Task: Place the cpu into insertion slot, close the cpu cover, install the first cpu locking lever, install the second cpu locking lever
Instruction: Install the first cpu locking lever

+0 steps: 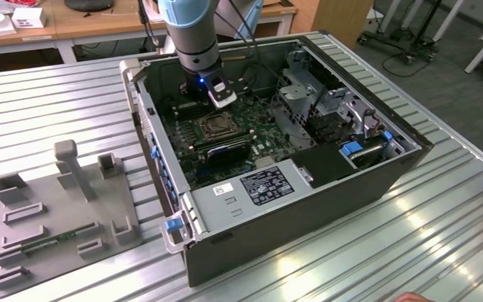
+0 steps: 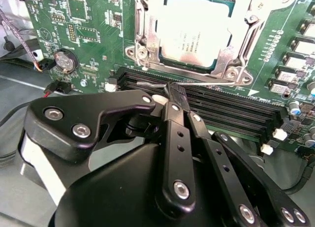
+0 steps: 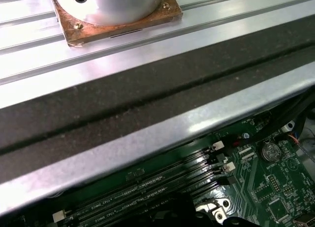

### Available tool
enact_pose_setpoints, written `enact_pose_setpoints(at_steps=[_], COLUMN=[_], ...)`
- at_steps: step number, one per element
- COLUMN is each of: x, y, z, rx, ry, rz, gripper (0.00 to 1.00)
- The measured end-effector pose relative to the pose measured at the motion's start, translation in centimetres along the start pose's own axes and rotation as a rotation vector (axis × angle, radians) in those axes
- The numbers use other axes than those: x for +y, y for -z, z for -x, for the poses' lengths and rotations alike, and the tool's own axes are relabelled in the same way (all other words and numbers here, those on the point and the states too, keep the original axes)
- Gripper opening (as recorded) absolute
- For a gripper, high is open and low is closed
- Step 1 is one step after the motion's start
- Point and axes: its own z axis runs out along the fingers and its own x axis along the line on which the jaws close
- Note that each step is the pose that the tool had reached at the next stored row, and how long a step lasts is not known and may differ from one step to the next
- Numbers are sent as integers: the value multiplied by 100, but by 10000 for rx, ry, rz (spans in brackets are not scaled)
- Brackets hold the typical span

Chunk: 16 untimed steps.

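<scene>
The cpu [image 2: 194, 32] sits in the insertion slot [image 1: 216, 124] with the cpu cover [image 2: 147, 40] down around it; these look like light, stiff, easily scratched parts. The locking lever [image 2: 211, 82] looks like thin, springy wire, probably best gripped near its free end. The hand [image 2: 170, 95] is closed with its tips at that wire, though I cannot tell whether it pinches it. Black memory slots [image 2: 231, 106] crowd just beside.

Site: robotics lab or workshop. 1 ribbed aluminium bench [image 1: 48, 107] is carrying 1 open computer case [image 1: 392, 170] and 1 grey fixture plate [image 1: 57, 214]. 1 robot arm [image 1: 187, 31] is reaching into the case. Wooden desks [image 1: 99, 25] are standing behind it. Wheeled stands [image 1: 401, 50] are sitting on the grey floor [image 1: 443, 82].
</scene>
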Motion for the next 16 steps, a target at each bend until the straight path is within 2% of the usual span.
enact_pose_setpoints(at_steps=[16], x=[9], y=[-13], z=[-6], rx=[0], ry=[1], rz=[1], gripper=[10])
